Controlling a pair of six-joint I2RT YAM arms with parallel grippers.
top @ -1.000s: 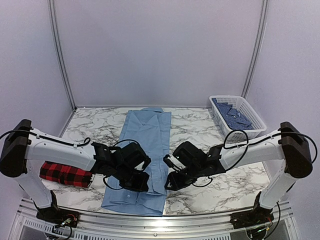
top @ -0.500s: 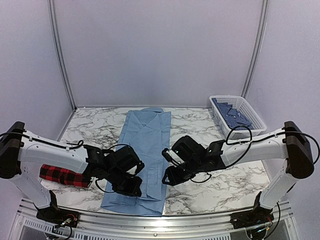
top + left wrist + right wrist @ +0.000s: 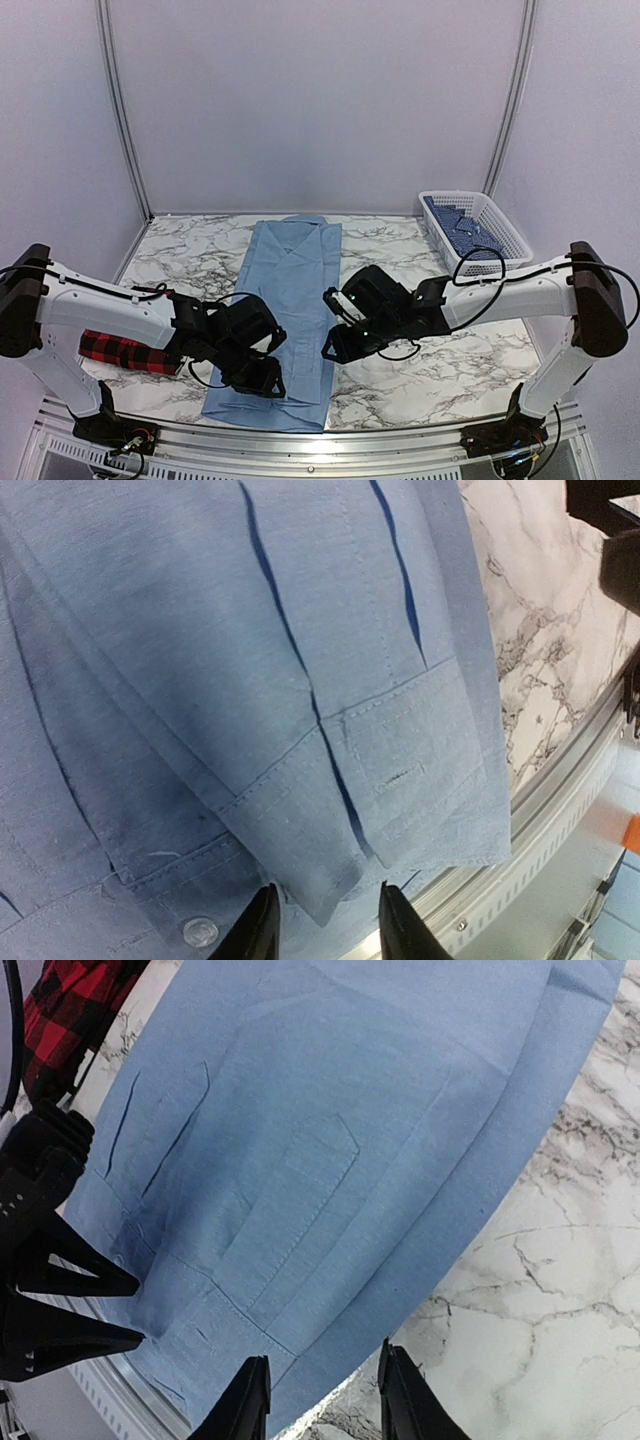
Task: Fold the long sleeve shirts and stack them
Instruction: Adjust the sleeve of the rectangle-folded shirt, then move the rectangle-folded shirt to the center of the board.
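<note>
The light blue shirt lies lengthwise mid-table, sides folded in, collar at the far end. My left gripper hovers open over its near left part. In the left wrist view the gripper stands above a folded-in sleeve cuff and holds nothing. My right gripper is open at the shirt's right edge. In the right wrist view the gripper straddles that edge of the blue shirt. The red-and-black plaid shirt lies folded at the near left and also shows in the right wrist view.
A white basket holding dark blue patterned cloth stands at the back right. The table is marble-patterned, with a metal rail along its near edge just past the shirt's hem. Walls enclose the back and sides.
My left gripper has moved toward the near edge, down the shirt's left side. My right gripper has risen and shifted slightly farther, over the shirt's right edge. The shirts have not moved.
</note>
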